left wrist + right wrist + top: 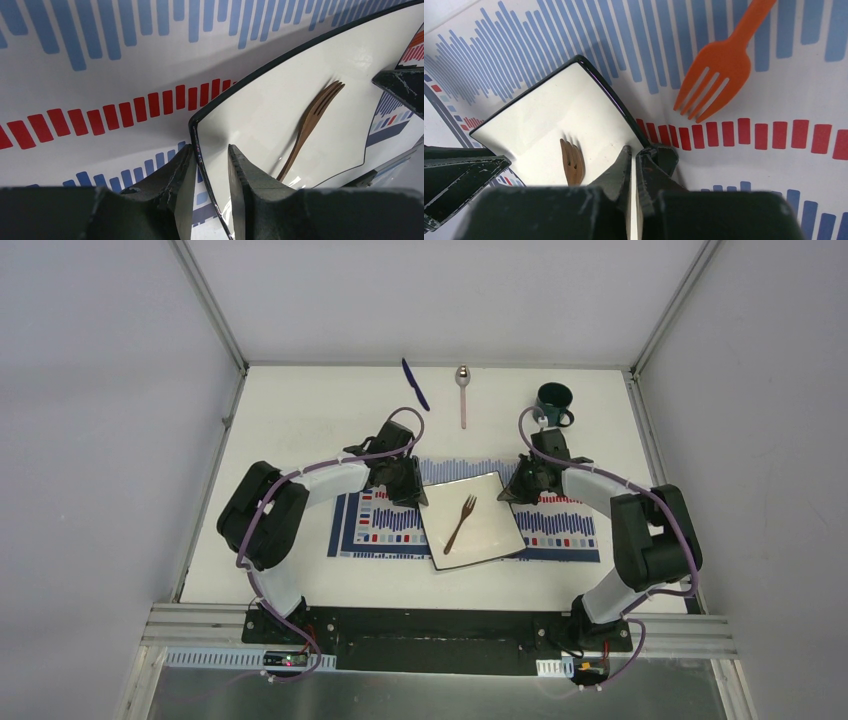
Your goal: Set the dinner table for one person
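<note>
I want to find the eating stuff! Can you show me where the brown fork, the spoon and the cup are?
brown fork [460,525]: top external view, middle of its handle, lying on the white plate.
spoon [462,376]: top external view, on its bowl.
cup [553,399]: top external view, on its dark rim.

Plain grey walls — aluminium framing

white plate – dark rim, brown fork, orange fork, blue-red striped placemat

On the table sit one striped placemat and one square white plate. There are two forks, one brown and one orange. One spoon, one blue knife and one dark mug lie along the top.
</note>
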`<state>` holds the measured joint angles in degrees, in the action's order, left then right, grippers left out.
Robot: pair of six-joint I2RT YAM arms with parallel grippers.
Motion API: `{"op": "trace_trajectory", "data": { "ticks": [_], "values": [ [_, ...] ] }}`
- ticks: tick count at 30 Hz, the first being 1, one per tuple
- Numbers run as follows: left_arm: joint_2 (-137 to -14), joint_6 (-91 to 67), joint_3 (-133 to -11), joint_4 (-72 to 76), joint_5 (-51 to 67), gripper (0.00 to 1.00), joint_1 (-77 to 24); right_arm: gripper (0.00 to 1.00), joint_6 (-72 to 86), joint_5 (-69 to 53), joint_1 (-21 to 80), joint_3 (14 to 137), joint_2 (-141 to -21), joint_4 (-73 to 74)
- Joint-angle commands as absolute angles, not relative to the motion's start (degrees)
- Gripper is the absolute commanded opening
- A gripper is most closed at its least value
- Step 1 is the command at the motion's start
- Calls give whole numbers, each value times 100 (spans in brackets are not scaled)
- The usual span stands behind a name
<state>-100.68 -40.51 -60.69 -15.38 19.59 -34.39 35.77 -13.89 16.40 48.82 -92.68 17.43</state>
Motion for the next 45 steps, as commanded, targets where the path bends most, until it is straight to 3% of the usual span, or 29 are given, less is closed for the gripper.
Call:
{"op": "trace_trajectory", "data": {
  "ticks": [1, 20, 45],
  "values": [
    [-9893, -4201, -6251, -857, 2441, 28, -3508, 0, 3446, -1142, 1775, 4613, -9646, 2107],
    [-10855, -3945, -7992, -1393, 2677, 27, -3437, 0, 3345, -1003, 1775, 5167, -9144, 2649],
    [-10825, -4085, -7057, -893, 2628, 26, -3424, 0, 3309, -1169, 1784, 5687, -9770, 2465]
  ]
}}
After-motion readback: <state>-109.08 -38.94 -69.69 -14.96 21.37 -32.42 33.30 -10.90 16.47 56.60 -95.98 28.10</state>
